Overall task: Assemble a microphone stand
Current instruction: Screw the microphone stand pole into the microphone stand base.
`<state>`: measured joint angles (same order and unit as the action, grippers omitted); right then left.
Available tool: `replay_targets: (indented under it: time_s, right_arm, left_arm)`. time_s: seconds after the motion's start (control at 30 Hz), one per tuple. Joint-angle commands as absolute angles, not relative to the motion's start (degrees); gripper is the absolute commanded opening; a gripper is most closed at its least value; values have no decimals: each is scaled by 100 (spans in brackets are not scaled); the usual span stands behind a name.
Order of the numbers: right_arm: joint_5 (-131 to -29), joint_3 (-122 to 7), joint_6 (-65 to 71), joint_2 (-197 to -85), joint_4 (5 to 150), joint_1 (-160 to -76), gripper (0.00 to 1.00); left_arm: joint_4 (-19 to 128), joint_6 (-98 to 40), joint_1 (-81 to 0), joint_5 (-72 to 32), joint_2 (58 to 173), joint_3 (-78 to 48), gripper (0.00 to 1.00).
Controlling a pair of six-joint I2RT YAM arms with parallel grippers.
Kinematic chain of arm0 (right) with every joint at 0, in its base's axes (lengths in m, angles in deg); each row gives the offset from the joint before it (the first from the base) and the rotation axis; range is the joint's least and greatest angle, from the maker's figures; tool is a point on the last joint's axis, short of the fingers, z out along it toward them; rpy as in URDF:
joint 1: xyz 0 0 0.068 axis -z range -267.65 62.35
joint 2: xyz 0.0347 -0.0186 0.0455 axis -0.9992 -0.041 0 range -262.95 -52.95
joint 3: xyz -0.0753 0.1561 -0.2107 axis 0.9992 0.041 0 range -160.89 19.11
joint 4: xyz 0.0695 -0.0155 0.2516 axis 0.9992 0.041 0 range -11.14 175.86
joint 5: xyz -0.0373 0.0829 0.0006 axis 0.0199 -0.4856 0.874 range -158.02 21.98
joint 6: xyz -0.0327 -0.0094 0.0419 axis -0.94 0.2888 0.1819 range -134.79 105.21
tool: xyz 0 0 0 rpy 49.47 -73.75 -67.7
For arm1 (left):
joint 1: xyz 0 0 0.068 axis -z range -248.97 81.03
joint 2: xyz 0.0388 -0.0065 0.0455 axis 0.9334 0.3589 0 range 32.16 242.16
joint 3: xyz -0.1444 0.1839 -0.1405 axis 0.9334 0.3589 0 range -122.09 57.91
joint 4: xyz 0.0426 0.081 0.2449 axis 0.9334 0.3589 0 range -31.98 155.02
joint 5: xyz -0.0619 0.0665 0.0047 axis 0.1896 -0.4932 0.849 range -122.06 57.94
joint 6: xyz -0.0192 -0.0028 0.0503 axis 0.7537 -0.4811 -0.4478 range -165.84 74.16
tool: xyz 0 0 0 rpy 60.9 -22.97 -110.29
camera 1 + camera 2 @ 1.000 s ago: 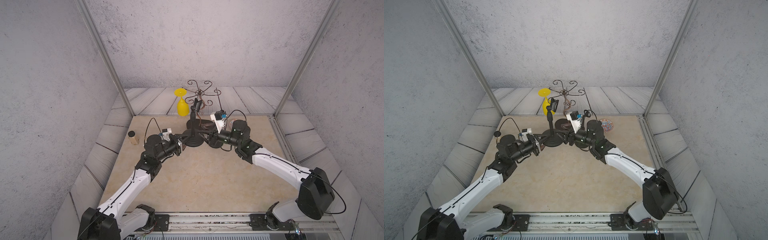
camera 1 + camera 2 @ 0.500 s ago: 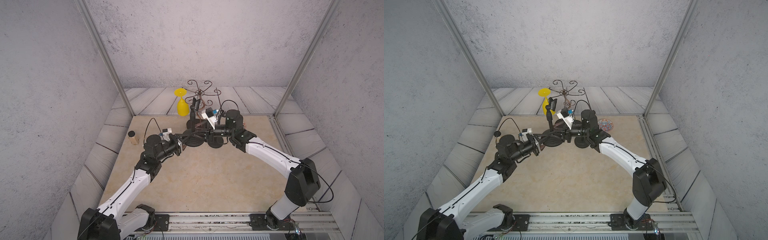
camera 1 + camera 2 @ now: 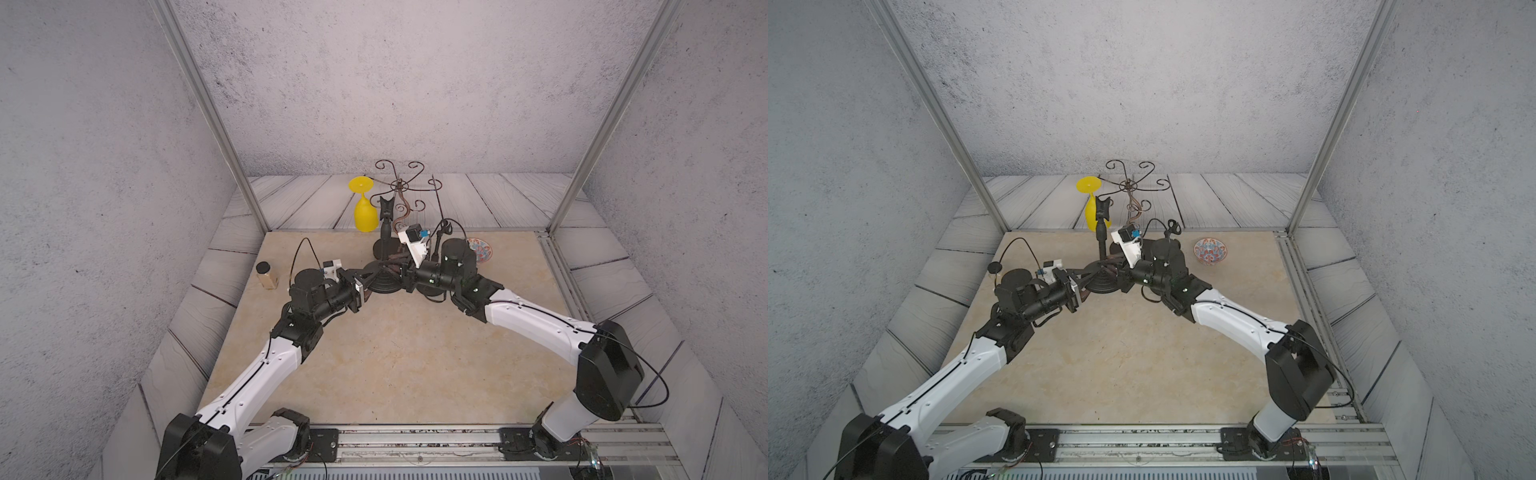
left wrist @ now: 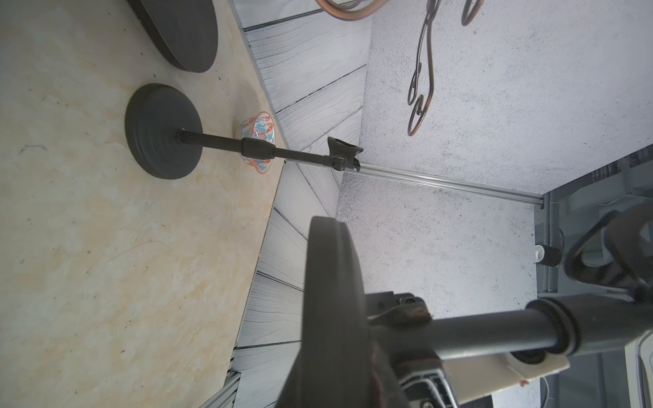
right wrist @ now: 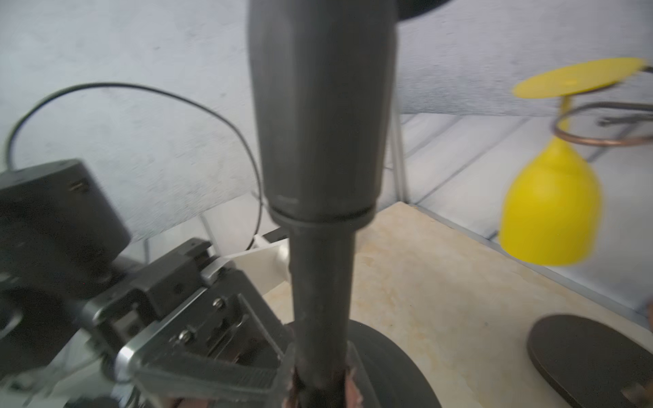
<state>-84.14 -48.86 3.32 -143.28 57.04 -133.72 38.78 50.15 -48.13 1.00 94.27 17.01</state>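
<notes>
A black microphone stand is held upright in the air above the table: round base (image 3: 384, 284) (image 3: 1102, 284), pole (image 3: 385, 232) (image 5: 321, 282) and clip (image 3: 385, 208) (image 3: 1103, 210) on top. My left gripper (image 3: 365, 279) (image 3: 1082, 282) (image 4: 339, 371) is shut on the base's rim (image 4: 332, 300) from the left. From the right, my right gripper (image 3: 400, 274) (image 3: 1120, 272) (image 5: 321, 386) is shut on the pole just above the base. The pole's thicker collar (image 5: 318, 106) sits higher up.
A second, assembled stand (image 4: 162, 130) is mostly hidden behind my right arm; its clip (image 3: 444, 226) (image 3: 1172, 226) shows. Behind stands a wire rack (image 3: 399, 187) with a hanging yellow glass (image 3: 365, 212) (image 5: 551, 212). A patterned bowl (image 3: 1210, 251) sits right, a jar (image 3: 266, 274) left.
My right gripper has come in and shut on the stand's pole just above the base. The left gripper has stayed shut on the base.
</notes>
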Motion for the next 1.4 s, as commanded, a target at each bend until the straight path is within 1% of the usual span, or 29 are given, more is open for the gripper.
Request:
replay_targets:
  time_s: [0.0, 0.03, 0.07, 0.13, 0.17, 0.2, 0.27, 0.3, 0.33, 0.37, 0.4, 0.47, 0.57, 0.7, 0.83, 0.9, 1.0, 1.17, 1.27, 1.37]
  right_arm:
    - [-4364, -4545, 1191, -14224, 5469, -14210, 0]
    - [-3476, -4627, 1174, -14348, 5359, -14573, 0]
    - [-2822, -4740, 1075, -14504, 5186, -14831, 0]
    - [-1864, -5108, 758, -14921, 4857, -15216, 0]
    - [-1607, -5357, 677, -15100, 4894, -15337, 0]
    - [-1575, -5597, 696, -15208, 5066, -15403, 0]
    - [-1981, -5827, 803, -15240, 5397, -15419, 0]
    - [-2241, -5850, 792, -15204, 5457, -15415, 11]
    - [-2546, -5798, 700, -15129, 5459, -15395, 31]
    - [-2988, -5700, 525, -15014, 5444, -15357, 48]
    - [-3463, -5561, 331, -14850, 5424, -15325, 58]
    - [-4344, -5193, 80, -14475, 5384, -15187, 69]
    - [-5808, -4760, 15, -13908, 5592, -14792, 76]
    - [-7885, -4446, 85, -13458, 5891, -13932, 78]
    - [-9405, -4368, -113, -13396, 5786, -13216, 76]
    - [-10050, -4477, -559, -13482, 5954, -13004, 74]
    - [-10442, -4723, -856, -13687, 6242, -12741, 70]
    - [-11282, -4963, -576, -14059, 5863, -12289, 62]
    - [-11824, -5227, -434, -14279, 5764, -12201, 60]
    - [-12086, -5501, -425, -14503, 5899, -12193, 58]
  left_arm:
    - [3007, 4820, -4779, 321, 9298, 1538, 0]
    - [3002, 4814, -4782, 319, 9315, 1538, 0]
    - [3007, 4811, -4784, 315, 9317, 1537, 0]
    - [3034, 4784, -4779, 294, 9316, 1530, 0]
    - [3074, 4761, -4780, 301, 9305, 1520, 0]
    - [3138, 4719, -4784, 301, 9284, 1499, 0]
    - [3240, 4638, -4789, 303, 9252, 1475, 0]
    - [3275, 4612, -4788, 305, 9245, 1467, 0]
    - [3279, 4610, -4795, 305, 9235, 1467, 0]
    - [3264, 4613, -4796, 312, 9232, 1467, 0]
    - [3269, 4611, -4803, 314, 9241, 1469, 0]
    - [3254, 4612, -4805, 339, 9244, 1468, 0]
    - [3233, 4638, -4821, 346, 9215, 1517, 0]
    - [3207, 4680, -4832, 372, 9159, 1596, 0]
    - [3209, 4732, -4849, 371, 9092, 1665, 0]
    - [3181, 4768, -4858, 372, 9073, 1695, 0]
    - [3109, 4831, -4858, 369, 9081, 1722, 0]
    - [3044, 4874, -4867, 399, 9094, 1703, 0]
    - [3043, 4888, -4873, 399, 9111, 1696, 0]
    - [3023, 4896, -4874, 401, 9133, 1696, 0]
